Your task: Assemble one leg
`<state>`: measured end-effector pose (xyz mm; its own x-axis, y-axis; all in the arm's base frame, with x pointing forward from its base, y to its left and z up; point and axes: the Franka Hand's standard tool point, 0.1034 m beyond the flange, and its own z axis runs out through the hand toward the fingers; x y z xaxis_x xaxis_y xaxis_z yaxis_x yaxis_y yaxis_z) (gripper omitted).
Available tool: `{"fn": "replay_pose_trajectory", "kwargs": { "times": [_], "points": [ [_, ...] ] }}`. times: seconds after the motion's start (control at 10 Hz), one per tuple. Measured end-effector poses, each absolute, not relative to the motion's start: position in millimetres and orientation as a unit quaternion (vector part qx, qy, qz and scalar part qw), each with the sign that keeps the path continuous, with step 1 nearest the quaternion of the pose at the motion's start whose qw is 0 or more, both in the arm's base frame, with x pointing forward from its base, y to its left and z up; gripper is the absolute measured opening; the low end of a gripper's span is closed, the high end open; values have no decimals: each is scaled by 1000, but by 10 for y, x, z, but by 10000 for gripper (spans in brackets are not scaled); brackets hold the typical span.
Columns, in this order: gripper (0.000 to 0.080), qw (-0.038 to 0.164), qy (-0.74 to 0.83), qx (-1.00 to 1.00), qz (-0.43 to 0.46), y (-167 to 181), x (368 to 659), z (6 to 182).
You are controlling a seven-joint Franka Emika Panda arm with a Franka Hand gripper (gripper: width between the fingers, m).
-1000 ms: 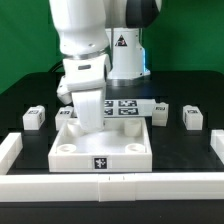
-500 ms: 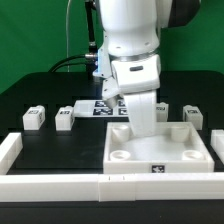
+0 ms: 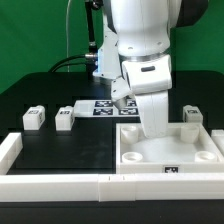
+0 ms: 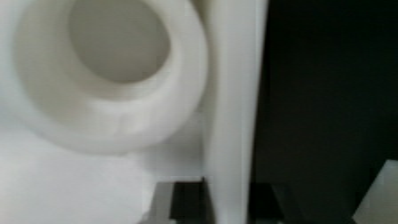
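White plastic on a black desk [image 3: 70,150]: square panel [image 3: 140,166] at lower right of the exterior view, close against the front rail [image 3: 60,184], touching or not impossible to say. Down inside that panel near its back rim, the gripper [image 3: 156,133], fingertips lost against the white; jaws nearly closed, gripping the rim. In the blurred wrist view, panel floor, a round socket [image 4: 111,45] and one raised rim, black desk beyond it, most likely the fingertips at the bottom edge. None of the visible legs in the gripper: first leg [image 3: 33,118] and second leg [image 3: 67,118] at mid left, well apart from the panel; third leg [image 3: 192,116] at mid right, just behind the panel's far corner; no fourth to be seen, perhaps hidden by the arm. Behind, at centre, the marker board [image 3: 103,106]. Worth watching from here: given a sideways shove of the panel toward the frame's right, likely to nudge or topple that third leg, so near already; given a lift on a poor hold, liable to tilt the panel or drop it onto the rail; given a hard press, apt to wedge a corner against the rail and skew the sockets, spoiling the later seating of a leg.
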<state>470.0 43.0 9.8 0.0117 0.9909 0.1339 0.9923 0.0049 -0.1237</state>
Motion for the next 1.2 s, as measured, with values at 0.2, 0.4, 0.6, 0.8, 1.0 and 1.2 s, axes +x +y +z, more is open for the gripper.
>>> {"fn": "replay_pose_trajectory", "kwargs": {
  "times": [0.2,0.4,0.6,0.8,1.0,1.2],
  "points": [
    [264,91,-704,-705,-3,424,4693,93],
    [448,91,-704,-704,-3,420,4691,91],
    [634,91,-704,-704,-2,416,4689,90],
    [645,91,-704,-704,-2,415,4688,89],
    [649,90,-700,-708,-2,409,4676,106],
    [649,77,-684,-726,1,374,4550,310]
  ]
}}
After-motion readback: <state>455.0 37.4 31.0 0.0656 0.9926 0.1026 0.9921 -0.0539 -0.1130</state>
